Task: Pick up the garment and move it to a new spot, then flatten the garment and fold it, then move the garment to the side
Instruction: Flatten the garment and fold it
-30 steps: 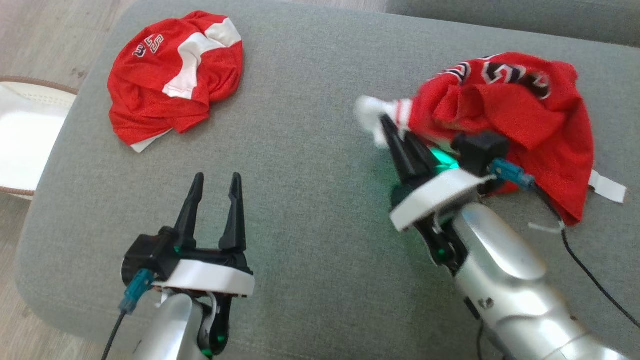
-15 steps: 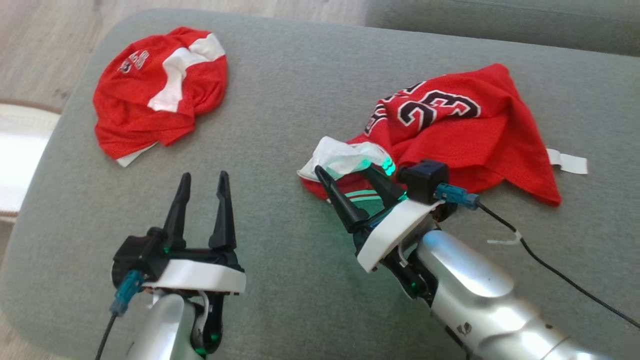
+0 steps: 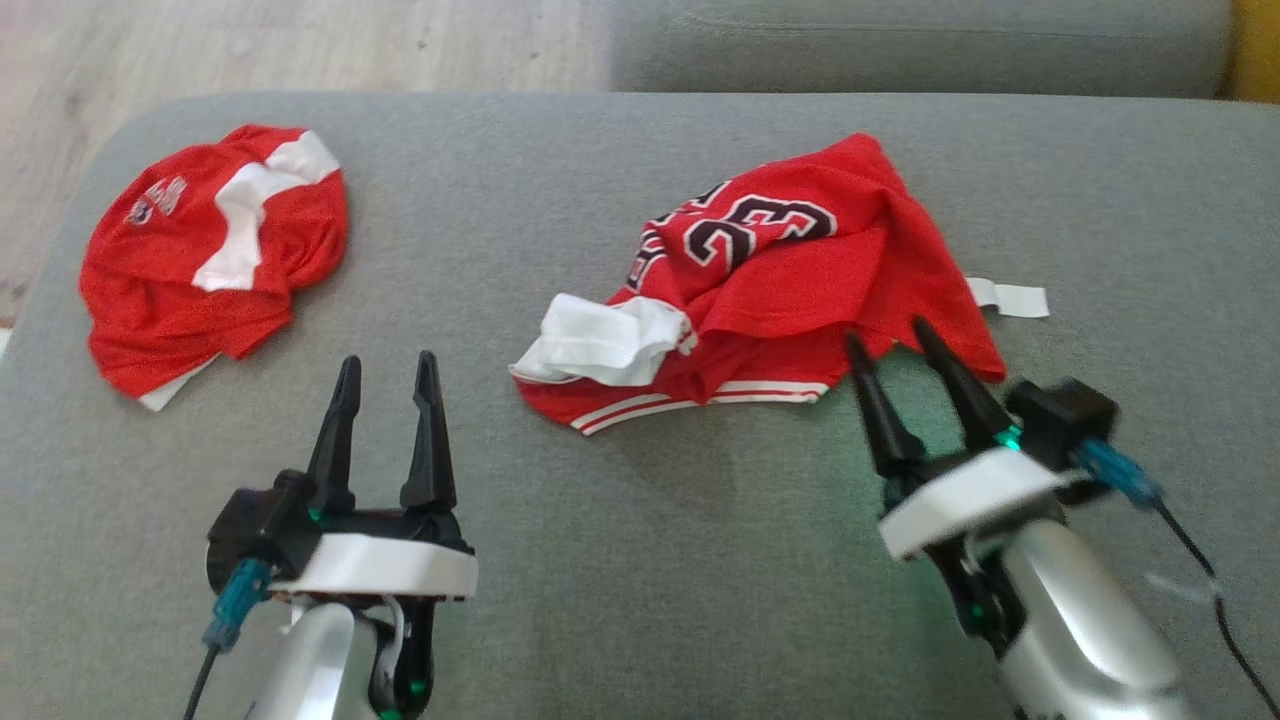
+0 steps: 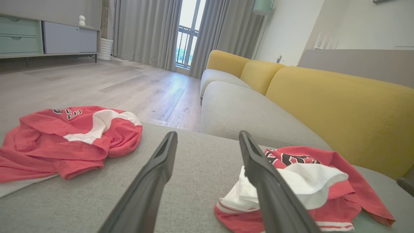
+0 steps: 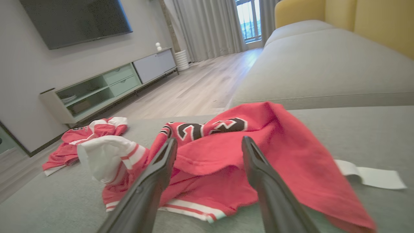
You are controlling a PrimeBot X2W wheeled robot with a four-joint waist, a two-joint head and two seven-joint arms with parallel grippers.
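Two red garments on the grey sofa seat point(image 3: 640, 560). Head view: jersey point(image 3: 780, 270) crumpled right of centre, white lining turned out at its left end; second garment point(image 3: 210, 250) far left, well apart. Left gripper point(image 3: 388, 360) jaws open, empty, over bare seat. Right gripper point(image 3: 888, 333) jaws open, empty, tips at the jersey's near edge, contact unclear. Left wrist view: jersey lower right. Right wrist view: jersey straight ahead, white tag point(image 5: 372, 176) at its right.

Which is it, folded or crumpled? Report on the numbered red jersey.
Crumpled. The jersey lies bunched, white lining turned out, on the grey cushion.
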